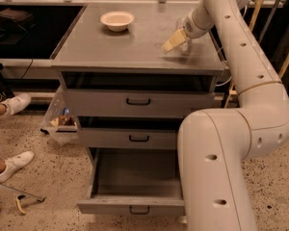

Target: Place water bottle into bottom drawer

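The water bottle [186, 46] shows as a small clear shape on the right part of the grey cabinet top [111, 47], partly hidden by my gripper. My gripper [175, 41], cream-coloured at its tip, is low over the top and right at the bottle, with one finger out to its left. Whether it holds the bottle cannot be told. The bottom drawer [135, 207] is pulled out towards me and its inside [139, 177] looks empty. My arm hides the drawer's right end.
A cream bowl [117, 20] sits at the back left of the top. The two shallower drawers [138, 101] [138, 138] are pushed in. A clear bin [60, 121] stands left of the cabinet. A person's white shoes [13, 105] [12, 163] are on the floor at left.
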You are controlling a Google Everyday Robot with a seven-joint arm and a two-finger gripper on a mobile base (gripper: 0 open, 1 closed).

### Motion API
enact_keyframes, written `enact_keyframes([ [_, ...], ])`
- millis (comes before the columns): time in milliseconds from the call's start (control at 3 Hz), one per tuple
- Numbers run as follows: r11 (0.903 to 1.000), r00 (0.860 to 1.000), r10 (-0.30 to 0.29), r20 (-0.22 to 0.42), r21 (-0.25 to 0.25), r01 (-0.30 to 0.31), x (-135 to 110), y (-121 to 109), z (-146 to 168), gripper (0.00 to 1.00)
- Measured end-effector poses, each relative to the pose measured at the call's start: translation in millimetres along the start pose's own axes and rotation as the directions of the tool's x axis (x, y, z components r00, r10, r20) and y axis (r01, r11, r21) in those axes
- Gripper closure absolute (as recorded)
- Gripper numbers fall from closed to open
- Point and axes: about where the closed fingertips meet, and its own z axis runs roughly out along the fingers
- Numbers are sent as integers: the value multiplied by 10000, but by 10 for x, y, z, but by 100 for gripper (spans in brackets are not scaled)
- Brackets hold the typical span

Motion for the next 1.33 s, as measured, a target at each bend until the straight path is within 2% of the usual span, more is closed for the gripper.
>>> enact_keyframes([
  [333, 10000, 10000, 9, 16, -33, -9, 0, 7, 23, 0],
  [667, 10000, 10000, 9, 16, -34, -9, 0, 7, 24, 19],
  [1333, 10000, 10000, 8, 13, -35, -8, 0, 7, 24, 65],
])
